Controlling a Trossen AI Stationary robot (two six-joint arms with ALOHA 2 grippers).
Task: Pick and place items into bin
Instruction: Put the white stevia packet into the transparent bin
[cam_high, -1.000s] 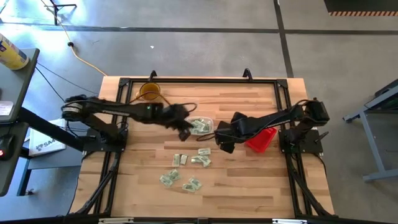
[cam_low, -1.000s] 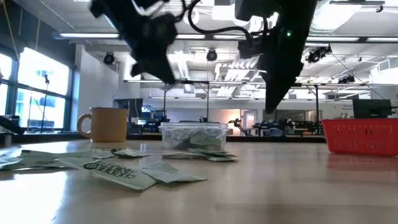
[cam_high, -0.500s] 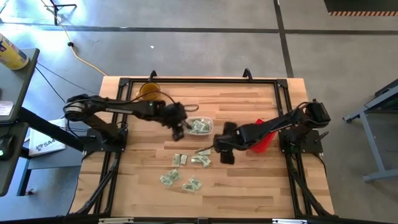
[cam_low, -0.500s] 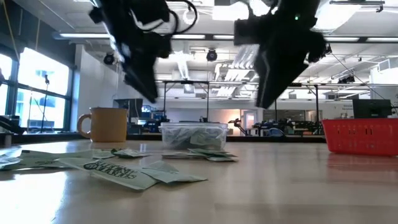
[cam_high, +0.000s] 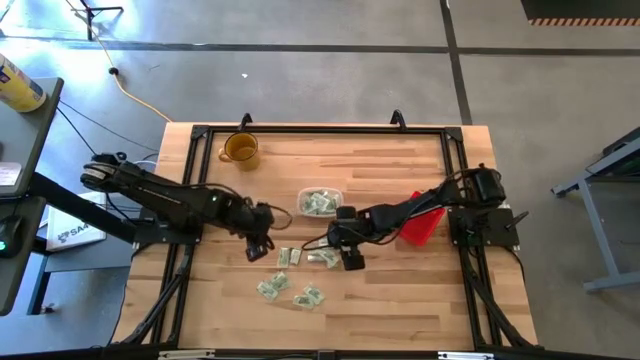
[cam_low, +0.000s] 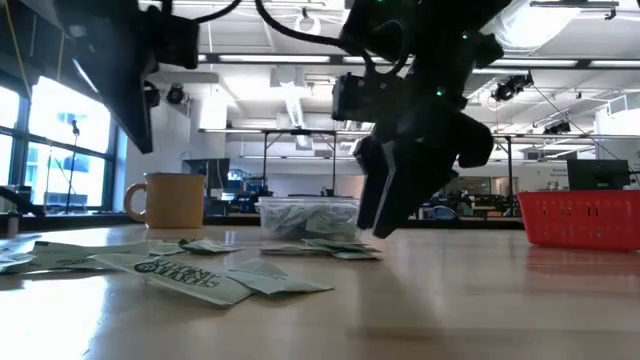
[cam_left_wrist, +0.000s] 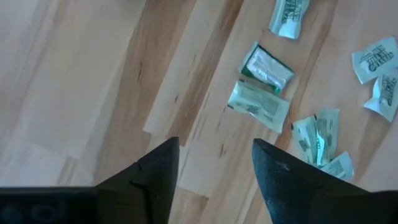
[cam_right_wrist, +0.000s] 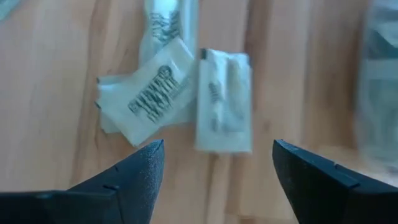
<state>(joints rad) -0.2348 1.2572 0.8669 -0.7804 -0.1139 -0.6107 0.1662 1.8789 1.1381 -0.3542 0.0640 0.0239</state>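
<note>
The bin (cam_high: 320, 201), a shallow clear container, sits near the centre of the table (cam_high: 400, 300) and already holds several packets. The remaining items (cam_high: 290, 275) lie loose on the table in front of the bin: a small group just below it and two more clusters nearer the front edge. The right pincer (cam_high: 345, 250) is lowered over the group nearest the bin; in the right wrist view its fingers (cam_right_wrist: 124, 180) are spread wide with nothing between them, and three packets (cam_right_wrist: 186, 99) lie on the wood directly ahead. The left pincer (cam_high: 256, 240) hangs above bare table to the left of the loose packets; in the left wrist view its fingers (cam_left_wrist: 155, 171) are likewise parted and hold nothing, with several packets visible ahead and to one side. An amber mug (cam_high: 240, 149) stands near the rear left of the table, well apart from the bin. A red basket (cam_high: 420, 222) rests to the right of the bin, under the right arm.
</note>
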